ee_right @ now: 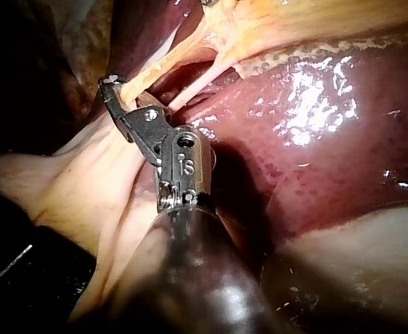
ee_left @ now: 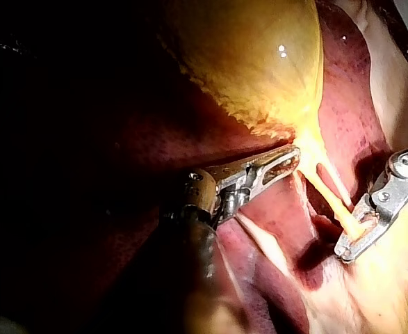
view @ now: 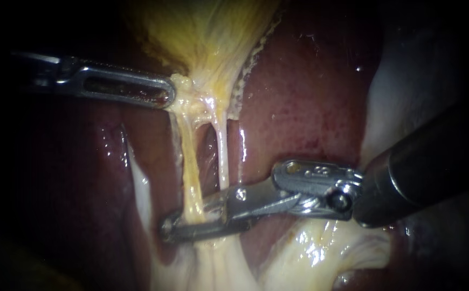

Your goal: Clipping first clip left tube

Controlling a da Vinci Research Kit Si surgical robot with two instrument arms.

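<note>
Yellow-tinged and waxy, the left tube (view: 187, 156) is seen stretched straight between the narrow end of the gallbladder (view: 207, 37) and the pale tissue (view: 321, 253) under the right instrument (view: 183, 222). It is pulled taut, it would seem, by the left instrument (view: 168, 97), whose slotted jaws are pressed together on the gallbladder's knobbly narrow end; that end is lifted off the liver (view: 304, 97), so that the two tubes are drawn apart and a dark window is opened between them. The right tube (view: 222, 156), thinner and whiter, runs just beside the right instrument's jaws and appears to lie outside them. Those jaws are spread, and the left tube alone is passed between them near their tips, one jaw lying in front of it and one behind; the tube looks round there, not flattened, so it is judged not yet squeezed. No clip can be made out on either tube. The crosswise setting of the jaws is judged to be chosen so that a clip can be closed squarely over the tube, well apart from the left instrument's hold
</note>
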